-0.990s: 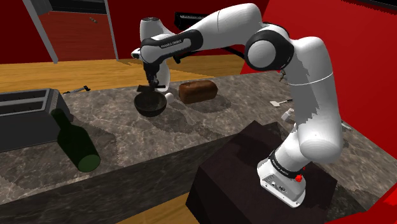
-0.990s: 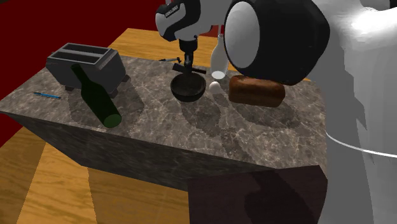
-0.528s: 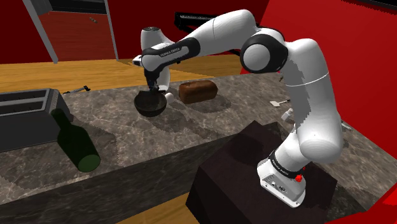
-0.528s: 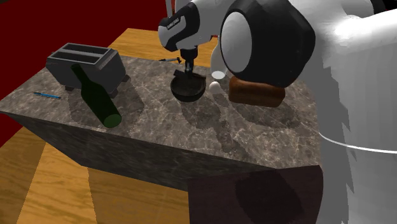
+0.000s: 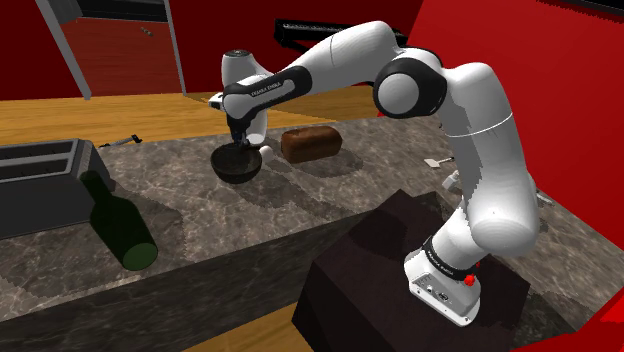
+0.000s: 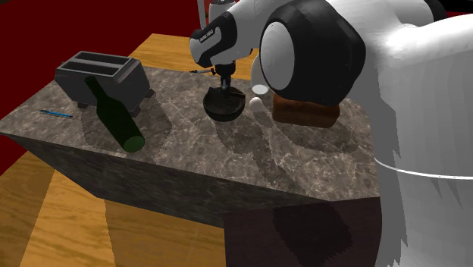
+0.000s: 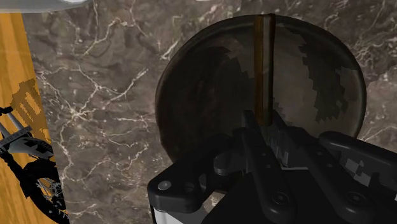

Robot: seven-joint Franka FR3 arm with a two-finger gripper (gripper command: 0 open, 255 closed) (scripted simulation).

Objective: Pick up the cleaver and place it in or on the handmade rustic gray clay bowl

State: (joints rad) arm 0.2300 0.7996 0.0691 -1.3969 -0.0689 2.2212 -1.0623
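Black fingers of the two-finger gripper (image 7: pixel 264 127) stand narrow, and we see them clasp the near end of a cleaver (image 7: pixel 264 63), of which a slim brown handle shows; the blade we cannot make out. The handle runs straight out from the fingertips across the mouth of a round dark grey bowl (image 7: pixel 197 95) to its far rim. Whether the cleaver touches the bowl we cannot tell.

From the shoulder view, the gripper (image 5: pixel 238 143) points down into the bowl (image 5: pixel 235 170). The second exterior view shows the gripper (image 6: pixel 223 82) the same way, low inside the bowl (image 6: pixel 225 112).

The bowl stands on a dark veined marble counter (image 5: pixel 300 205). Just beside it, on the shoulder view's right, lies a brown loaf of bread (image 5: pixel 311 144). Behind the arm stands a white bottle.

Well apart, toward the shoulder view's left, a dark green glass bottle (image 5: pixel 120 222) lies on its side, its neck touching a dark grey two-slot toaster (image 5: pixel 40 185). In the second exterior view a thin blue pen (image 6: pixel 57 114) lies near the counter's edge, beside the toaster (image 6: pixel 102 76).
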